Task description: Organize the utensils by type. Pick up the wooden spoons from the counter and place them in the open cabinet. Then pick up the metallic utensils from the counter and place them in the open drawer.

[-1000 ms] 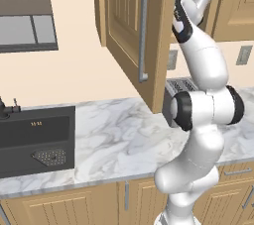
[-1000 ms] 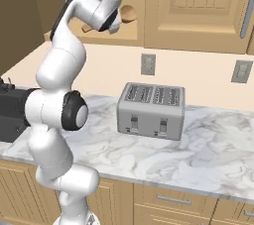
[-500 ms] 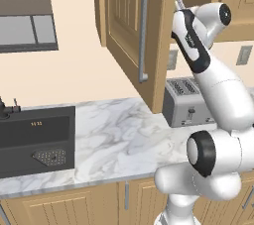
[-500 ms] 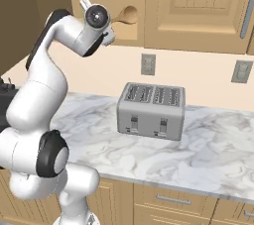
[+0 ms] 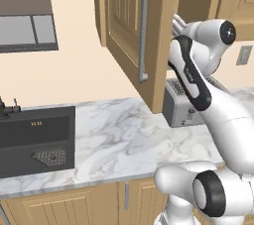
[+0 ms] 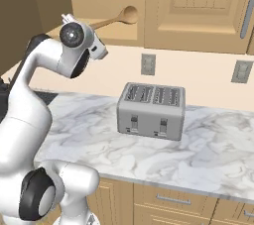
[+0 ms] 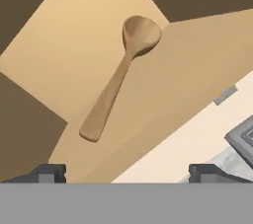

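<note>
My fingers [image 7: 127,173] standing wide, gripping nothing. Wooden spoon [image 7: 118,83] lying on open cabinet [image 7: 74,55] shelf, bowl at 1 o'clock, handle end at 7 in hand view. Judging it light, stiff, smooth; pinching across mid-handle looking safest if regrasping.

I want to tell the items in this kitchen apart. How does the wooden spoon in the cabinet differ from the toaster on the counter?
The wooden spoon is light-brown wood; the toaster is silver-grey metal. The spoon is slim, with an oval bowl and a long handle; the toaster is a boxy block with slots on top. The spoon lies flat on the open cabinet shelf; the toaster stands lower, upright on the marbled counter. Neither is held; the gripper is open.
</note>
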Motion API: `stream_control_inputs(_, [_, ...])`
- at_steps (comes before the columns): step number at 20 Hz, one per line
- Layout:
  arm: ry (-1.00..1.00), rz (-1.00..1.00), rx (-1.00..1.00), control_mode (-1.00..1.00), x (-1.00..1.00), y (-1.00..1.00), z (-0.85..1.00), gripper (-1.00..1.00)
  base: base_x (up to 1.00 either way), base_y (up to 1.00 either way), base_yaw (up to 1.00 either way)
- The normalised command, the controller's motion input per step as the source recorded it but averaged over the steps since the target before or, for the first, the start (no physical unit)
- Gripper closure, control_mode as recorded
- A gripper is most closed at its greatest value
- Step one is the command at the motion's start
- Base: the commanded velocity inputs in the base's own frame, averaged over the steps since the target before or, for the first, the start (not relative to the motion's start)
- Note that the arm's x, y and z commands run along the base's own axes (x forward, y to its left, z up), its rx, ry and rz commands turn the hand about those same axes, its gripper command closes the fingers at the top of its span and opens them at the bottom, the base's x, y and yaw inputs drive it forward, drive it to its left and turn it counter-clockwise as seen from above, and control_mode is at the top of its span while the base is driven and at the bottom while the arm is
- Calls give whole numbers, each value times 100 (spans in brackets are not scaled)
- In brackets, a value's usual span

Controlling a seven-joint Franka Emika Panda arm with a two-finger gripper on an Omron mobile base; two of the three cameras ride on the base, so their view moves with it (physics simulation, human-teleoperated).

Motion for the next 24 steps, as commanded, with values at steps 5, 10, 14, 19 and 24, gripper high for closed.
stream_control_inputs(5, [-6,0,-2,-100,-100,-36,6,-100,0,0,0])
stream_control_inputs(10, [11,0,-12,-100,-100,-23,-12,-100,0,0,0])
stream_control_inputs(14, [38,0,-22,-100,-98,-3,-36,-100,0,0,0])
stream_control_inputs(19, [37,1,-22,-100,-99,0,-70,-100,0,0,0])
stream_control_inputs(24, [20,14,-8,-100,-99,5,-84,-100,0,0,0])
